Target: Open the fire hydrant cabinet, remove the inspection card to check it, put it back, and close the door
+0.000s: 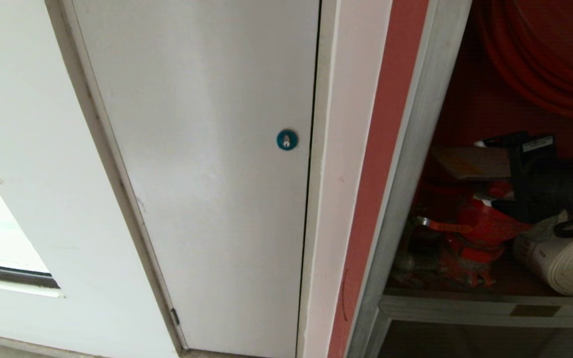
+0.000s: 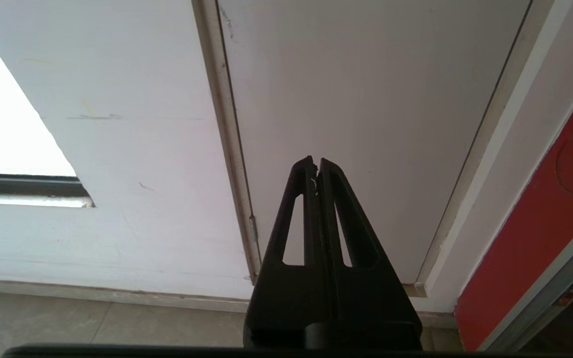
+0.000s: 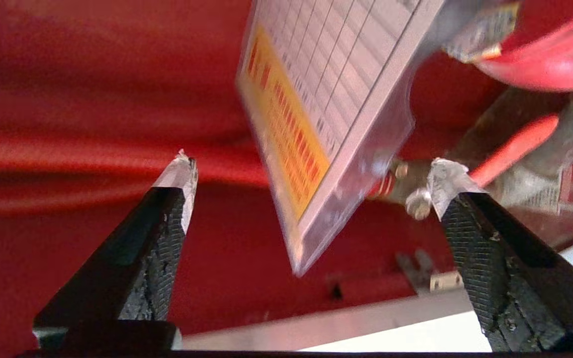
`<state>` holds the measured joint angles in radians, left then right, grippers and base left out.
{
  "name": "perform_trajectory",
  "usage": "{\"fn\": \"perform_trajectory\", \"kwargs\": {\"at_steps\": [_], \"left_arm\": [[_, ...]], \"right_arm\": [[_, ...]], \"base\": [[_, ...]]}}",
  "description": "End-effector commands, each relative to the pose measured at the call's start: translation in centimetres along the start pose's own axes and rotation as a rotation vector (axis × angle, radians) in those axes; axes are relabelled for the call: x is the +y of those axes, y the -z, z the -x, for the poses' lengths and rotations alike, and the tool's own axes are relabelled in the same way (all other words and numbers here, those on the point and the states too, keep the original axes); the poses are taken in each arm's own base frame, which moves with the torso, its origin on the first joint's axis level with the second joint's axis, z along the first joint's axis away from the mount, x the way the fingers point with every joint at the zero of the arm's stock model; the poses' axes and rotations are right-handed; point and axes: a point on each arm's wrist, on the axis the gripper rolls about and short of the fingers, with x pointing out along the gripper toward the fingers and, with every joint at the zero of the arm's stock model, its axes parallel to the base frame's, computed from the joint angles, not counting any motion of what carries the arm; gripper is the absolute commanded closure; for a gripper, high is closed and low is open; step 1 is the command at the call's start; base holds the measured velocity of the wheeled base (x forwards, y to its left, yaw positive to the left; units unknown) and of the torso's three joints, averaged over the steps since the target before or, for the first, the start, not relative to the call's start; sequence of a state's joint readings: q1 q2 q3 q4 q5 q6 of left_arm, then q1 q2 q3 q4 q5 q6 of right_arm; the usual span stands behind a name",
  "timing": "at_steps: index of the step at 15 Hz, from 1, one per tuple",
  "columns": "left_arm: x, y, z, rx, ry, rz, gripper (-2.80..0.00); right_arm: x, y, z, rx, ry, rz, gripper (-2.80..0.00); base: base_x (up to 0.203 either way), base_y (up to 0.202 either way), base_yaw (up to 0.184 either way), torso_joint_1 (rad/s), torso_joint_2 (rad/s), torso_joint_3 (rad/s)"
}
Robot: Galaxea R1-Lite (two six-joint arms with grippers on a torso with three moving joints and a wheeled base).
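Inspection card inside the open fire hydrant cabinet, not gripped.

The inspection card (image 3: 316, 119) hangs tilted between the spread fingers of the right claw (image 3: 311, 186), touching neither, above the red valve (image 1: 480, 223) and beside the white hose (image 1: 560, 263). The cabinet (image 1: 406, 164) stands open; whether the card has been checked I cannot tell, and closing the door remains. The left claw (image 2: 316, 164), shut and empty, idles before the white panel door (image 1: 202, 149).

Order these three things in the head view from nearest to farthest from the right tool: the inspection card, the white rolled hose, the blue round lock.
Measured from the right tool:
1. The inspection card, just beside it on the lock's side, inside the cabinet.
2. The white rolled hose, below it on the cabinet floor.
3. The blue round lock, far off on the white panel door.
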<state>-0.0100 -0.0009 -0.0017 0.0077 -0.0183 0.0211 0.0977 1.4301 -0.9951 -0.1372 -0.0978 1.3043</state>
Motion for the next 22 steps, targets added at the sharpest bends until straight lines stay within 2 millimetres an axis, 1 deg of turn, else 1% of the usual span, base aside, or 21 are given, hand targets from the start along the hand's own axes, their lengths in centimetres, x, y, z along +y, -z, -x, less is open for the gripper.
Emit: {"fn": "perform_trajectory", "kwargs": {"at_steps": [1, 5, 10, 11, 12, 18, 22], "left_arm": [[0.0, 0.0, 0.0, 0.000, -0.001, 0.000, 0.00], [0.0, 0.0, 0.0, 0.000, -0.001, 0.000, 0.00], [0.0, 0.0, 0.0, 0.000, -0.001, 0.000, 0.00], [0.0, 0.0, 0.0, 0.000, -0.001, 0.000, 0.00], [0.0, 0.0, 0.0, 0.000, -0.001, 0.000, 0.00], [0.0, 0.0, 0.0, 0.000, -0.001, 0.000, 0.00], [0.0, 0.0, 0.0, -0.001, 0.000, 0.000, 0.00]], "right_arm": [[-0.1, 0.2, -0.8, 0.002, 0.012, -0.005, -2.80], [0.7, 0.3, -1.3, 0.006, -0.006, -0.002, -2.80], [0.8, 0.4, -1.7, 0.008, -0.002, -0.001, -2.80], [0.8, 0.4, -1.9, 0.008, -0.002, -0.001, 0.00], [0.8, 0.4, -2.1, 0.009, 0.001, -0.001, 0.00], [0.8, 0.4, -2.1, 0.012, 0.007, 0.000, 0.00], [0.7, 0.4, -1.5, 0.019, 0.002, 0.000, 0.00]], "base": [[0.000, 0.000, 0.000, 0.000, 0.00, 0.000], [0.000, 0.000, 0.000, 0.000, 0.00, 0.000], [0.000, 0.000, 0.000, 0.000, 0.00, 0.000], [0.000, 0.000, 0.000, 0.000, 0.00, 0.000], [0.000, 0.000, 0.000, 0.000, 0.00, 0.000], [0.000, 0.000, 0.000, 0.000, 0.00, 0.000], [0.000, 0.000, 0.000, 0.000, 0.00, 0.000]]}}
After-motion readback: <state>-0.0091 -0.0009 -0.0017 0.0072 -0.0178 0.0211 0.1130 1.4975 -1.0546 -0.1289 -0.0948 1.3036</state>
